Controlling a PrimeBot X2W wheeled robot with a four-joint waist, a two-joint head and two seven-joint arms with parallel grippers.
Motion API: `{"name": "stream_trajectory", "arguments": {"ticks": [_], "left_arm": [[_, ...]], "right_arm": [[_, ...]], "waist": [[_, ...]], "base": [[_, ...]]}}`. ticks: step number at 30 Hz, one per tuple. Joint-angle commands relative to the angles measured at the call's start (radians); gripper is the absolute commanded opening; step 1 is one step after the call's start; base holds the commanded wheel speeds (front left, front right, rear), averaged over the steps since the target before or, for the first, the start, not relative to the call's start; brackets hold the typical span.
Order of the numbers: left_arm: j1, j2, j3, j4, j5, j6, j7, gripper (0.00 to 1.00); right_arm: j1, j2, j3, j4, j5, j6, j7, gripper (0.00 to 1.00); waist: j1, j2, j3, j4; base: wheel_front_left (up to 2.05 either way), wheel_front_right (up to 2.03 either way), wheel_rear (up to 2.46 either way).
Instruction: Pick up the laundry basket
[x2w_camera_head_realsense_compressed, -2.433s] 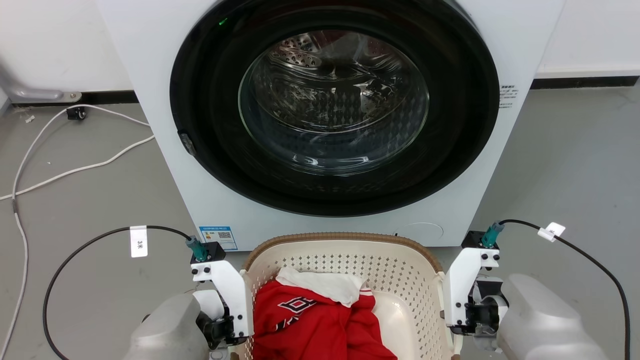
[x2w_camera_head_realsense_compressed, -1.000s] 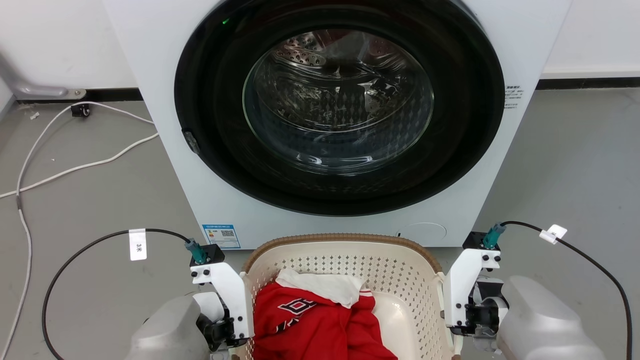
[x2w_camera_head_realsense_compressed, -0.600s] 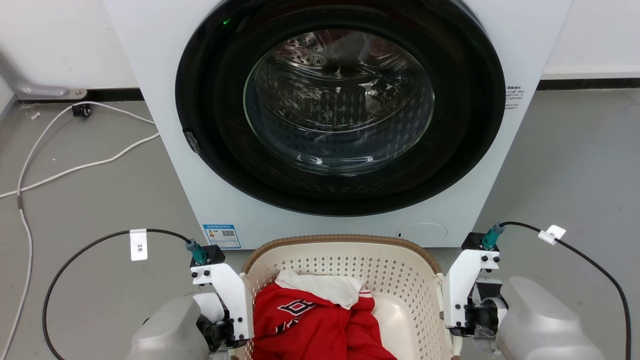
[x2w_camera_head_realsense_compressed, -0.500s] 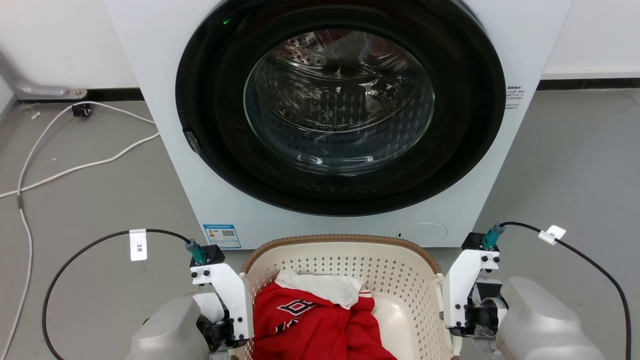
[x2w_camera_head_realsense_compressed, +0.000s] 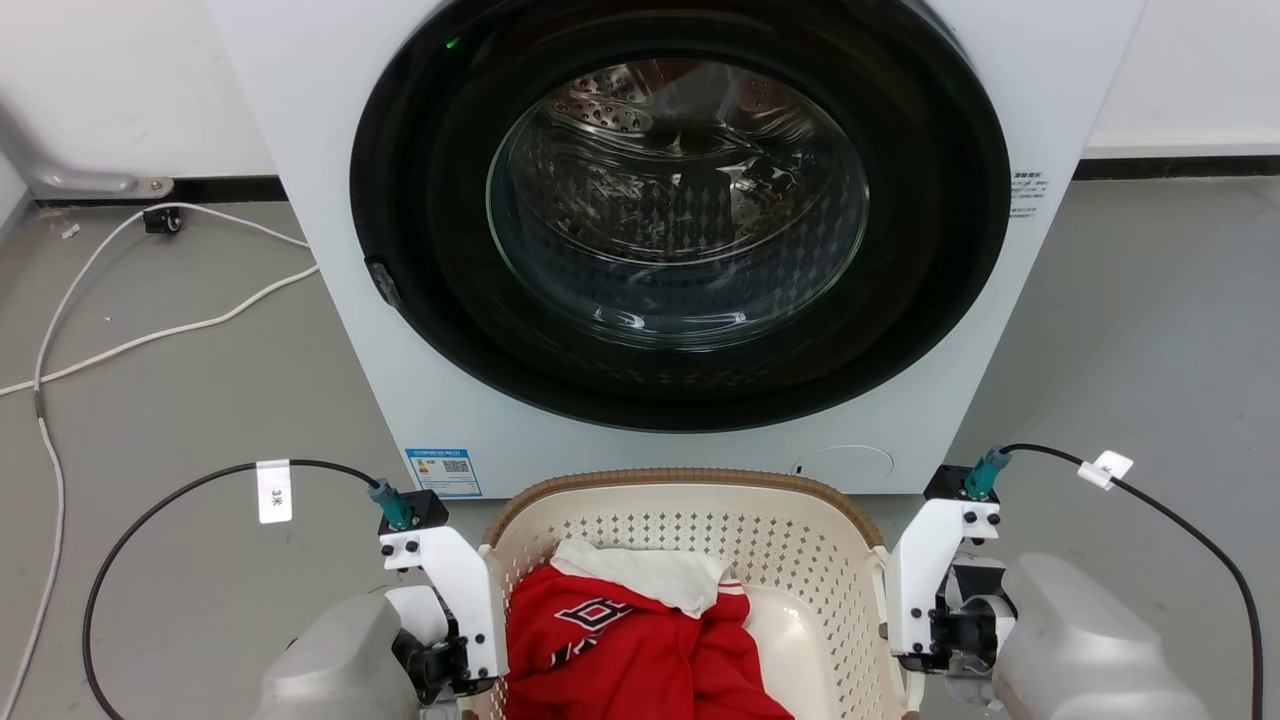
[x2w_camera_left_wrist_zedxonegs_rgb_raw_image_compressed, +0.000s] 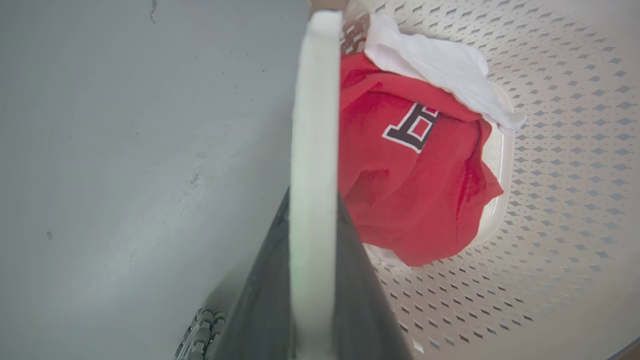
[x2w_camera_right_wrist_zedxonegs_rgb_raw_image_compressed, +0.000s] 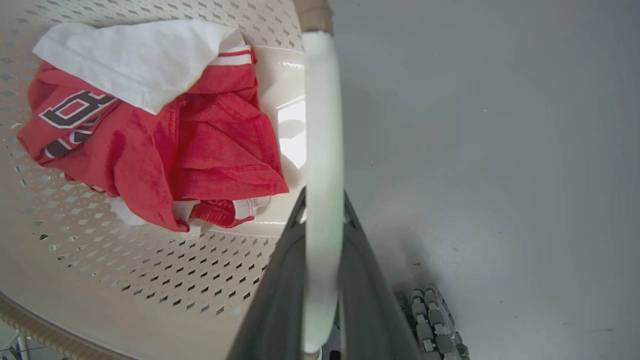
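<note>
While nothing has shifted over the last half-second, note that your left hand (x2w_camera_left_wrist_zedxonegs_rgb_raw_image_compressed: 313, 220) stays clamped on the left handle (x2w_camera_left_wrist_zedxonegs_rgb_raw_image_compressed: 315, 125) of the laundry basket (x2w_camera_head_realsense_compressed: 690, 520), which sits close before the washing machine (x2w_camera_head_realsense_compressed: 420, 420), and your right hand (x2w_camera_right_wrist_zedxonegs_rgb_raw_image_compressed: 322, 215) is clamped on the right handle (x2w_camera_right_wrist_zedxonegs_rgb_raw_image_compressed: 324, 125). Both grips appear set; the lift looks ready but not started.
</note>
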Motion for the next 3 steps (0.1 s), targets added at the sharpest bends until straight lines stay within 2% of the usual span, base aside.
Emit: {"name": "stream_trajectory", "arguments": {"ticks": [1, 3], "left_arm": [[-0.015, -0.017, -0.001, -0.011, -0.010, -0.005, -0.007, 0.00], [-0.016, -0.017, -0.002, -0.011, -0.010, -0.005, -0.008, 0.00]], "right_arm": [[0.006, 0.021, -0.002, -0.006, 0.007, 0.011, 0.001, 0.00], [0.006, 0.021, -0.004, -0.006, 0.009, 0.011, 0.001, 0.00]], "waist": [[0.0000, 0.0000, 0.000, 0.000], [0.0000, 0.0000, 0.001, 0.000]], "base": [[0.00, 0.00, 0.00], [0.00, 0.00, 0.00]]}}
